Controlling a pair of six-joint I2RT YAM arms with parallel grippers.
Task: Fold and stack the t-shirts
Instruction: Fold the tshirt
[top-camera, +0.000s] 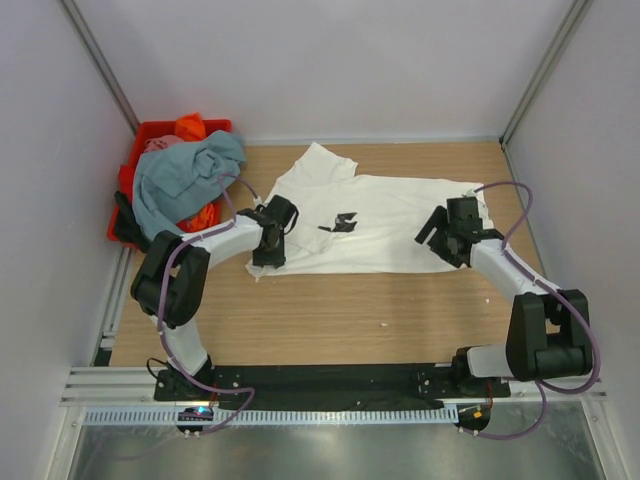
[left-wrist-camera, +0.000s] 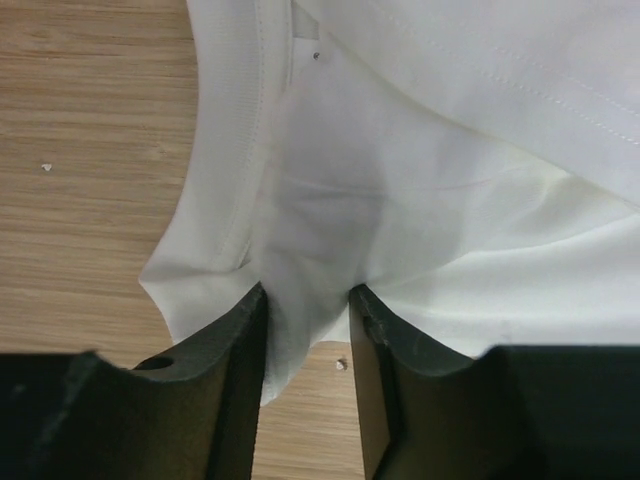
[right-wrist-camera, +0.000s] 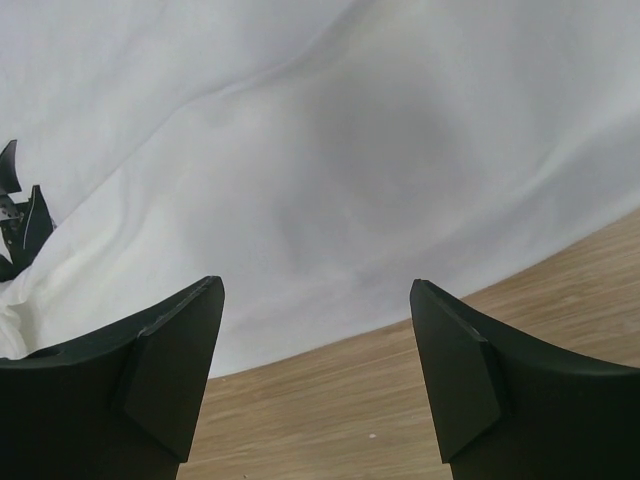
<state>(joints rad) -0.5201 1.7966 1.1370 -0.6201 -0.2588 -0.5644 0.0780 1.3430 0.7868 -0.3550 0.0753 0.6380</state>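
Observation:
A white t-shirt (top-camera: 390, 215) with a black chest print (top-camera: 340, 223) lies spread on the wooden table. My left gripper (top-camera: 267, 250) is at its near left corner. In the left wrist view the cloth (left-wrist-camera: 450, 200) bunches down between the narrowed jaws of the left gripper (left-wrist-camera: 308, 300), which are still closing on it. My right gripper (top-camera: 432, 238) is open above the shirt's right part. In the right wrist view the right gripper (right-wrist-camera: 315, 290) is empty over the near edge of the shirt (right-wrist-camera: 300, 150). A grey-blue shirt (top-camera: 185, 175) and an orange one (top-camera: 190, 127) are heaped in the crate.
The red plastic crate (top-camera: 125, 190) stands at the back left corner, with dark cloth (top-camera: 125, 225) hanging over its near side. Grey walls and metal posts close in the table on the left, back and right. Bare wood (top-camera: 350, 310) lies between the shirt and the arm bases.

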